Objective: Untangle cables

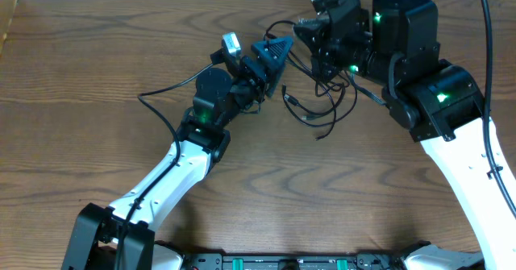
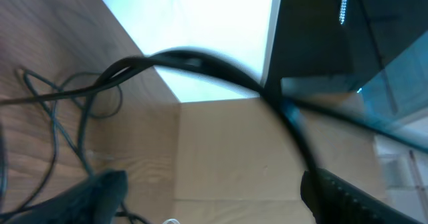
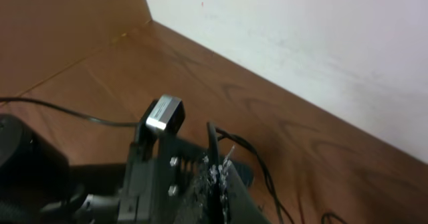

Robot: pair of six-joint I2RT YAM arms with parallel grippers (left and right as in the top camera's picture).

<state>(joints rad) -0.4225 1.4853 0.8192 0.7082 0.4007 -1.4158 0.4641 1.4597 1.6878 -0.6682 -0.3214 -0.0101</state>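
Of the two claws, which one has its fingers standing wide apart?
The left claw: in its wrist view the two fingers stand far apart, with open space between them. The right claw is closed on the thin cables.

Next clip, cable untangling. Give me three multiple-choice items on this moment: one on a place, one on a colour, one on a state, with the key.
1. Where do the tangled cables lie?
A. by the arm bases
B. at the table's left edge
C. between the two arms, close by both grippers

2. The table top is:
A. white
B. brown wood
C. green

3. The right gripper is:
A. wide open
B. shut
C. out of every view

Key:
1 C: the cables lie close by the left gripper and the right gripper, far from the bases.
2 B: the table shows brown wood grain all over.
3 B: its fingers stand together with no gap.
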